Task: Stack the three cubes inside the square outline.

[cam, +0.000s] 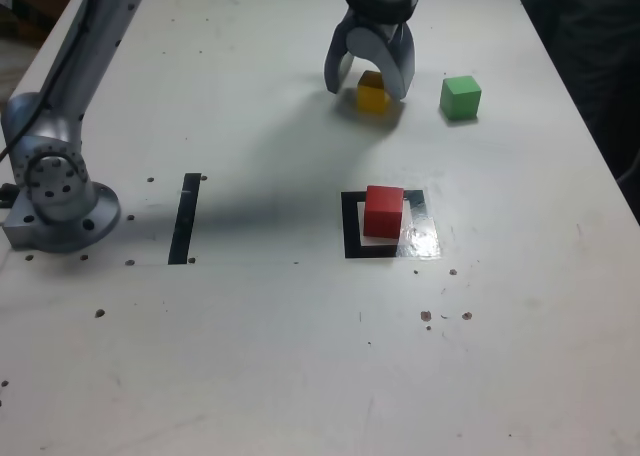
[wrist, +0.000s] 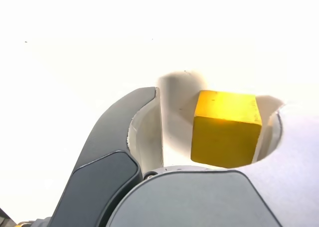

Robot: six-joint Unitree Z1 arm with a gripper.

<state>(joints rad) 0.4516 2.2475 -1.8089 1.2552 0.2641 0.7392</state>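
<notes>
Between the spread pincer [cam: 369,84] jaws sits the yellow cube [cam: 372,97], seemingly untouched.

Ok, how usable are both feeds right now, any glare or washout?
Wrist view: table blown out white, yet the yellow cube between the open gripper fingers reads sharply. Exterior view: even light, glare on the square outline corner beside the red cube.

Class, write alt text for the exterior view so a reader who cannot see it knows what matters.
A robot gripper stands open around a yellow cube at the far side of a white table. A red cube sits inside a square outline of black tape nearer the camera, and a green cube lies to the exterior view's right of the yellow one.
</notes>
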